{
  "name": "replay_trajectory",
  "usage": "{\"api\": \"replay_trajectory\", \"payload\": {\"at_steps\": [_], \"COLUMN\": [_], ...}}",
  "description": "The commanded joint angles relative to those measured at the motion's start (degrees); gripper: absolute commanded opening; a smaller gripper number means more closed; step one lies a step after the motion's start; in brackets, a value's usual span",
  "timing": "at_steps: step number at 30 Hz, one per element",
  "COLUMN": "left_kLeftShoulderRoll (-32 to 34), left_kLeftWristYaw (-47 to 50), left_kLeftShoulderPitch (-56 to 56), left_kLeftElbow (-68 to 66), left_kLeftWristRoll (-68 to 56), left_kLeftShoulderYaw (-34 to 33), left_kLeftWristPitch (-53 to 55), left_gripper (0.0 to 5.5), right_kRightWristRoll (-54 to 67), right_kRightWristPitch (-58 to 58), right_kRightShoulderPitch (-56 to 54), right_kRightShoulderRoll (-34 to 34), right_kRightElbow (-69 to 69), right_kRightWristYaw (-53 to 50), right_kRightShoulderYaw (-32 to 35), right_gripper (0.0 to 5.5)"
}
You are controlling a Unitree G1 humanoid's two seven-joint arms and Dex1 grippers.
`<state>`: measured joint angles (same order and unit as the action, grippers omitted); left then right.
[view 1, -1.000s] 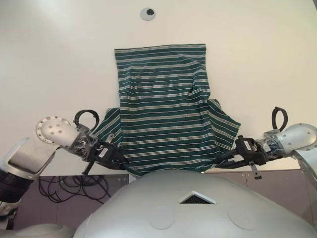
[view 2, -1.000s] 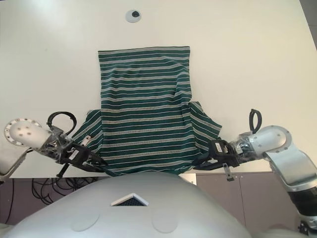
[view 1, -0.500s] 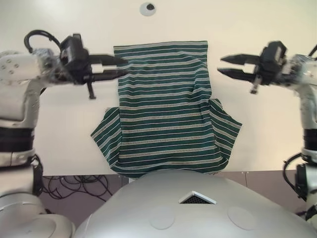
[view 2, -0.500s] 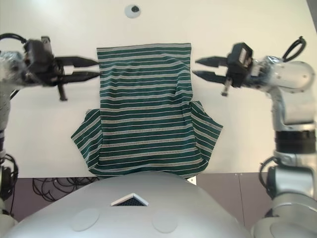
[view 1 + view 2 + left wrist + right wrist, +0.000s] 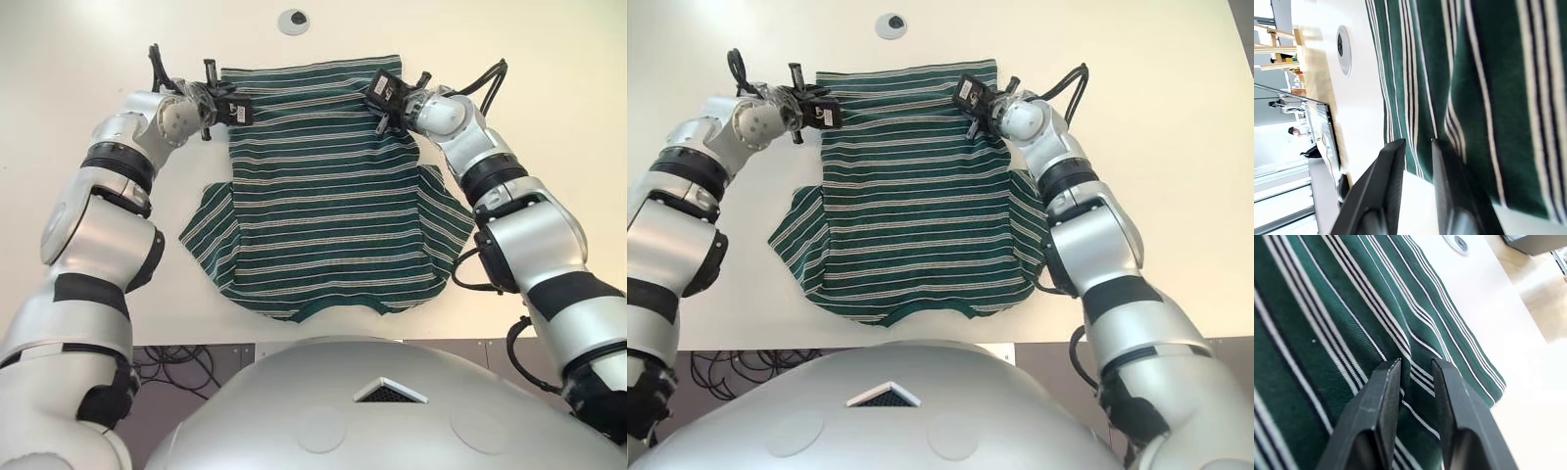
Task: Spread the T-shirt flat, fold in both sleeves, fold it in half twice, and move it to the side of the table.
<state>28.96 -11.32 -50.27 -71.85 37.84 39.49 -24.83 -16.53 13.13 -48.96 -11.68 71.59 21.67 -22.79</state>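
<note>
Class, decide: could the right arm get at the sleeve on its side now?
Probably yes: the sleeve lies bare beside that arm, though the right gripper would have to leave the far hem.

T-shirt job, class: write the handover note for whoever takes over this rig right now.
Left pincer: at the T-shirt's far left corner; grip unclear.
Right pincer: at the far right corner; grip unclear.
T-shirt: lying on the table, collar nearest the robot, both sleeves out.
Done: roughly spread.
To do: smooth it, fold sleeves, halve twice, move aside.
</note>
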Motion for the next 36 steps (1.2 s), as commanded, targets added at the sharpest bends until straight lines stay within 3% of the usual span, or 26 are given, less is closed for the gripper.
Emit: {"api": "replay_trajectory", "payload": {"at_steps": [1, 6, 8, 9, 11, 14, 16, 19, 22, 27, 36], "left_kLeftShoulderRoll": [-0.83, 1.84, 4.37, 5.06, 8.46, 15.85, 21.26, 25.31, 27.83, 24.74, 16.39], "left_kLeftWristYaw": [7.2, 10.07, 4.6, -3.26, -19.31, -34.02, -46.95, -64.05, -71.48, -68.75, -60.01], "left_kLeftShoulderPitch": [-2.56, -3.38, -0.65, 2.98, 18.09, 44.72, 62.06, 83.11, 84.5, 77.48, 66.66], "left_kLeftElbow": [-3.04, 0.46, 5.73, 10.88, 32.65, 58.18, 65.93, 65.76, 56.83, 51.88, 51.61], "left_kLeftWristRoll": [1.0, -10.57, -19.61, -27.54, -49.31, -74.17, -83.88, -87.5, -86.09, -77.73, -75.45], "left_kLeftShoulderYaw": [-1.51, -14.04, -20.87, -24.62, -30.72, -37.5, -42.16, -48.68, -50.63, -48.21, -47.96], "left_kLeftWristPitch": [-3.14, -17.37, -22.95, -20.84, -6.57, 11.46, 18.81, 22.84, 27.44, 31.63, 42.24], "left_gripper": [0.92, 0.92, 0.92, 0.92, 0.92, 0.92, 0.92, 0.92, 1.32, 1.98, 1.98], "right_kRightWristRoll": [-1.71, 0.58, 4.28, 5.34, 6.55, 8.83, 9.86, 10.3, 10.27, 9.91, 9.37], "right_kRightWristPitch": [-0.99, 6.92, 15.33, 19.47, 25.75, 29.65, 30.36, 29.86, 28.11, 25.23, 23.0], "right_kRightShoulderPitch": [0.48, 0.12, -0.14, 0.28, 2.2, 6.14, 8.9, 11.91, 14.09, 16.98, 18.81], "right_kRightShoulderRoll": [0.16, -1.06, -2.07, -2.95, -5.06, -7.93, -9.3, -9.92, -9.78, -9.59, -10.18], "right_kRightElbow": [4.19, 2.06, -0.97, -2.65, -6.05, -10.81, -13.95, -18.22, -21.93, -26.53, -27.98], "right_kRightWristYaw": [-1.14, -3.27, -7.46, -9.45, -10.99, -9.42, -8.24, -6.21, -5.21, -4.24, -3.56], "right_kRightShoulderYaw": [1.03, 5.07, 10.05, 11.96, 14.68, 17.34, 18.69, 19.01, 18.84, 18.38, 18.25], "right_gripper": [1.13, 1.13, 1.13, 1.13, 1.13, 1.13, 1.13, 1.13, 1.16, 1.16, 1.16]}}
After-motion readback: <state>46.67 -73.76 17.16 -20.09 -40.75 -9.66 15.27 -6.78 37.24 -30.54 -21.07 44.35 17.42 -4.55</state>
